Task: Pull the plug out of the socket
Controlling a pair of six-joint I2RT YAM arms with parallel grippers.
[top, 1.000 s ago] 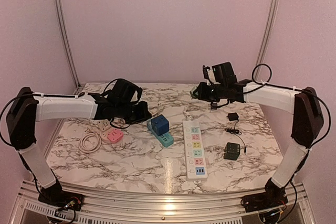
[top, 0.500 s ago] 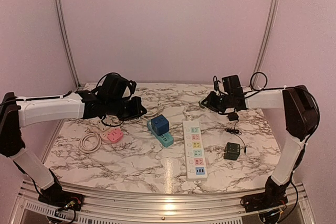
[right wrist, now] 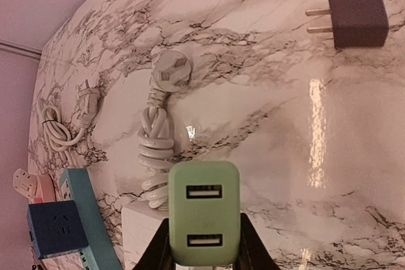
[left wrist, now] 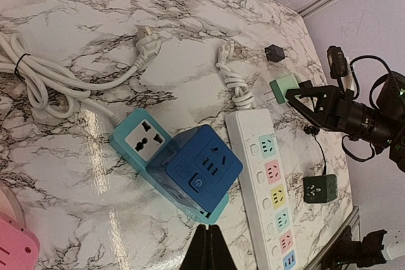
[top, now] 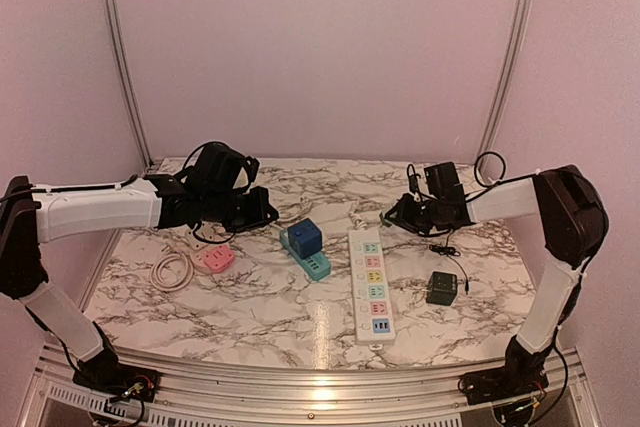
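Observation:
My right gripper (right wrist: 204, 248) is shut on a pale green USB charger plug (right wrist: 204, 213), which it holds free of any socket, just above the marble past the far end of the white power strip (top: 370, 272). The left wrist view shows the green plug (left wrist: 283, 86) with its prongs bare. My left gripper (left wrist: 209, 235) is shut and empty, hovering just short of a blue cube socket (left wrist: 199, 169) that sits on a teal strip (left wrist: 139, 137). In the top view the left gripper (top: 262, 212) is left of the blue cube (top: 306, 237).
A pink socket (top: 213, 258) with a coiled cord lies at the left. A dark green cube adapter (top: 441, 288) sits right of the white strip. A small black adapter (right wrist: 354, 9) and a bundled white cord with its plug (right wrist: 168, 74) lie at the back.
My right gripper has come down and slightly right with the green plug, from well above the table to just over it. My left arm has drawn back a little to the left.

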